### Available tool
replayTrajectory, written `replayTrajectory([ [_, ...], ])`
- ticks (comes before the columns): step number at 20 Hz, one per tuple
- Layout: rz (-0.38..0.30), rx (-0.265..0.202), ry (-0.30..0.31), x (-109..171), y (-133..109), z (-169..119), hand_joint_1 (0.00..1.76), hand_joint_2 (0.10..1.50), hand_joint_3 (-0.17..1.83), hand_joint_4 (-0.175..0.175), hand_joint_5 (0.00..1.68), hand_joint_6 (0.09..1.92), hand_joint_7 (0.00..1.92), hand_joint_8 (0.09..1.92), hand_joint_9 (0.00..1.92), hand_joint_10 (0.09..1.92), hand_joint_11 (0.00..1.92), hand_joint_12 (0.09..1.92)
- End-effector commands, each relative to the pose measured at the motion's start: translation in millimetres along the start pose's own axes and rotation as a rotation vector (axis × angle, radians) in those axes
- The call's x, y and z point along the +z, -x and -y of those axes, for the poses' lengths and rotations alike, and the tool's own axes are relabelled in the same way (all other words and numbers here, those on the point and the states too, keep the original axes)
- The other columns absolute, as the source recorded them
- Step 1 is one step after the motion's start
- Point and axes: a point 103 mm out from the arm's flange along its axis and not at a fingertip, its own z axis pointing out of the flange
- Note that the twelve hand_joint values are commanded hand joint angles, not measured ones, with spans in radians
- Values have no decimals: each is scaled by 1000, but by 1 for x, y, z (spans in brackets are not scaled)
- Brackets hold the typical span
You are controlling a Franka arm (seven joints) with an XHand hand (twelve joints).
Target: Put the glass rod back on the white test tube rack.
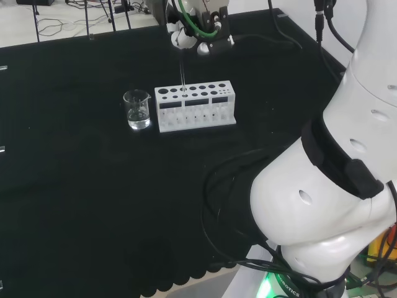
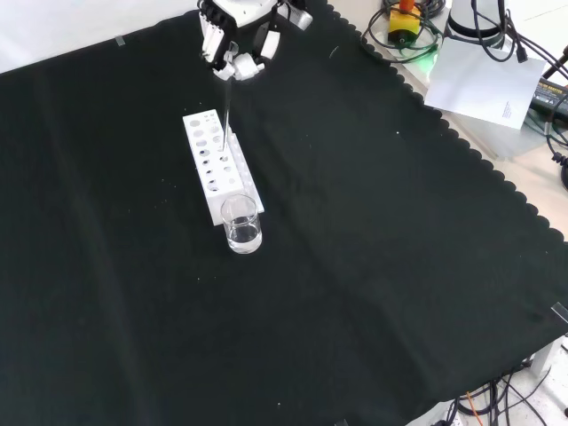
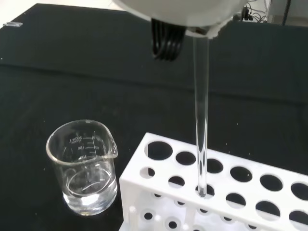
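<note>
Glass first: your beaker (image 2: pixel 241 224) stands at the rack's (image 2: pixel 216 161) near end in the front view. The rod (image 3: pixel 201 125) hangs upright, tip entering a hole. Hand (image 2: pixel 235 46) pinches its top; next, lower straight, then release.

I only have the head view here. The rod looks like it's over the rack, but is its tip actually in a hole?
Observer: Yes. In the wrist view the glass rod stands upright with its lower end inside a hole of the white test tube rack.
Operator: Which hole?
Observer: One in the row on the wrist camera's side, a few holes in from the beaker end.
Operator: Anything in the beaker?
Observer: The wrist view shows a shallow layer of clear liquid in the beaker.
Operator: Does the hand have the rod?
Observer: In the front view the hand is above the rack with the rod hanging from its curled fingers.
</note>
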Motion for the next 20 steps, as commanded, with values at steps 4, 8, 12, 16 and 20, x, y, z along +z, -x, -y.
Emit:
replayTrajectory([
  [4, -12, 12, -40, 28, 4, 1, 1287, 680, 911, -175, 953, 1102, 1064, 1418, 1456, 1126, 1569, 925],
  [8, -16, 5, -48, 40, 6, -1, 1287, 680, 911, -175, 953, 1102, 1064, 1418, 1456, 1126, 1569, 925],
  [12, 19, 34, -73, 47, 4, -7, 1287, 681, 911, -175, 952, 1102, 1064, 1418, 1456, 1126, 1569, 926],
  [16, 28, 42, -84, 50, 6, -13, 1287, 681, 910, -175, 952, 1102, 1064, 1418, 1456, 1126, 1569, 926],
  [20, 12, 27, -71, 50, 10, -13, 1287, 682, 909, -175, 952, 1102, 1063, 1418, 1456, 1126, 1568, 927],
])
